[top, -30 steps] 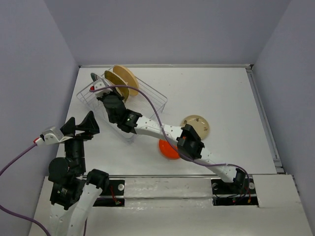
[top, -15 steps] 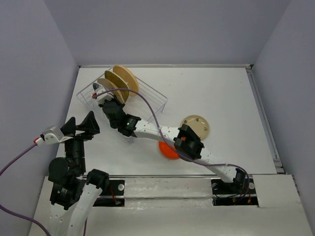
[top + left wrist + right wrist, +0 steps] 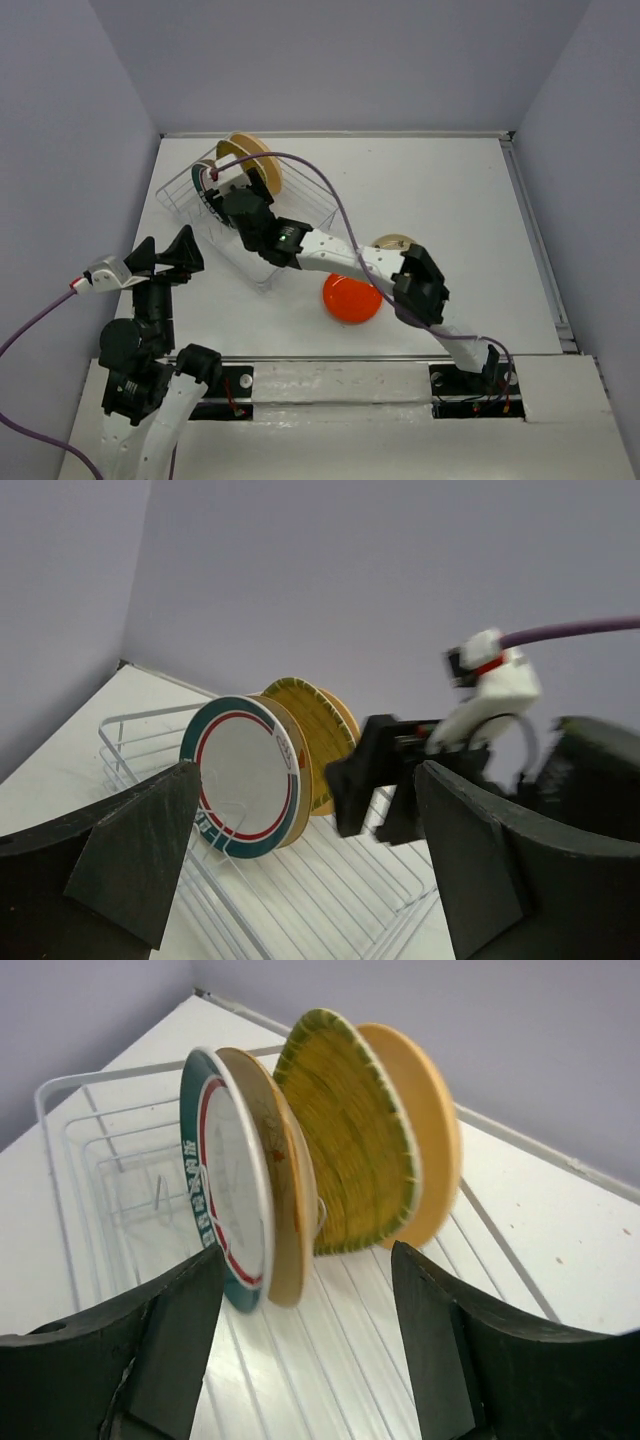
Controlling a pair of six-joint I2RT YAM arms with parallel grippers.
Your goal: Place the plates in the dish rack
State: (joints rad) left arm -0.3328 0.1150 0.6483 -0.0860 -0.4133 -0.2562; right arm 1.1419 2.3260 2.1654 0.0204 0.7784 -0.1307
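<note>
Overhead: right gripper [image 3: 230,196] spread, empty, at the white wire dish rack [image 3: 318,206]; small red-orange plate [image 3: 352,298], small beige plate [image 3: 389,240] lie outside, unloaded. Left wrist: left gripper [image 3: 305,772] spread, idle. Right wrist: green-rimmed white plate [image 3: 226,1200] stands propped by tines.

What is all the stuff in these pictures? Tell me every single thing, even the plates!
dish rack: one, white wire, far left part of the table.
peach plate: one, standing on edge at one end of the row in the rack.
ribbed plate: one, yellow-olive, standing next to the peach one.
cream plate: one, standing third in the row.
rimmed plate: one, white with a green and red rim, at the other end of the row.
red-orange plate: one, flat on the table near the front.
beige plate: one, flat on the table, partly hidden by the right arm.
table: one, white.
cables: two, purple, one on each arm.
left fingers: black, open, empty.
right fingers: black, open, empty, at the rack.
</note>
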